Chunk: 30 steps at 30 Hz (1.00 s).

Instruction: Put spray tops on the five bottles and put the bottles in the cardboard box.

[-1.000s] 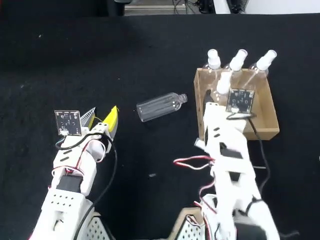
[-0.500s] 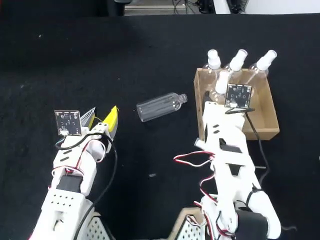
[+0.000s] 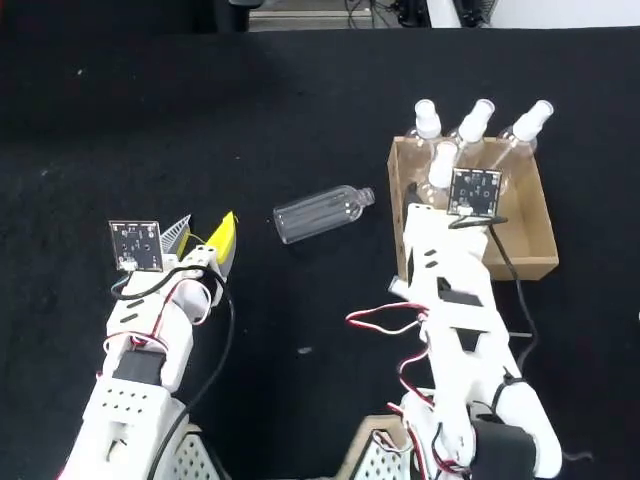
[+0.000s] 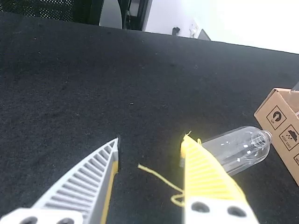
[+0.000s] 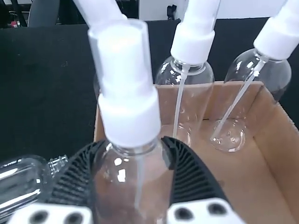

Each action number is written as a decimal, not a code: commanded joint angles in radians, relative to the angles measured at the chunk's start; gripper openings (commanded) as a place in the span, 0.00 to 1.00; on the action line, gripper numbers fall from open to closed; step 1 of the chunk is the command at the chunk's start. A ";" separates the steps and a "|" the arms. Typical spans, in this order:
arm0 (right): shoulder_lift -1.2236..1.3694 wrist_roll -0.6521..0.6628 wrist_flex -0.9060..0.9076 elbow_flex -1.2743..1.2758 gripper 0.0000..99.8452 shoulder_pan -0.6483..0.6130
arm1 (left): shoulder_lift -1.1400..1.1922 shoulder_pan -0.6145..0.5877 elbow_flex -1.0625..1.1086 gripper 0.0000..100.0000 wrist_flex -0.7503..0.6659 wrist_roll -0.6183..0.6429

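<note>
A cardboard box (image 3: pixel 522 232) stands at the right of the black table. Three clear bottles with white spray tops (image 3: pixel 478 118) stand along its far side. My right gripper (image 3: pixel 435 198) is over the box's near left part, shut on a fourth spray-topped bottle (image 5: pixel 128 140), held upright between the black fingers (image 5: pixel 187 172). An uncapped clear bottle (image 3: pixel 322 212) lies on its side left of the box. My left gripper (image 3: pixel 205 235) rests open near and to the left of it, nothing between the grey and yellow fingers (image 4: pixel 205 172). The same uncapped bottle (image 4: pixel 238 149) lies beyond the yellow finger.
A thin yellow thread (image 4: pixel 159 175) hangs from the yellow finger between the left fingers. The box's corner (image 4: pixel 282 126) stands just past the lying bottle's open neck. Chairs and cables sit beyond the table's far edge.
My right gripper has moved slightly down with its bottle. The left arm and the lying bottle have stayed put.
</note>
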 commanded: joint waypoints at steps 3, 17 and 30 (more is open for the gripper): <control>0.007 0.009 -0.031 -0.007 0.01 -0.012 | -0.005 0.013 -0.002 0.20 -0.023 0.008; 0.008 0.011 -0.028 0.008 0.05 -0.049 | -0.005 0.013 -0.002 0.20 -0.023 0.008; 0.007 0.011 -0.029 0.036 0.17 -0.049 | -0.005 0.013 -0.002 0.20 -0.023 0.008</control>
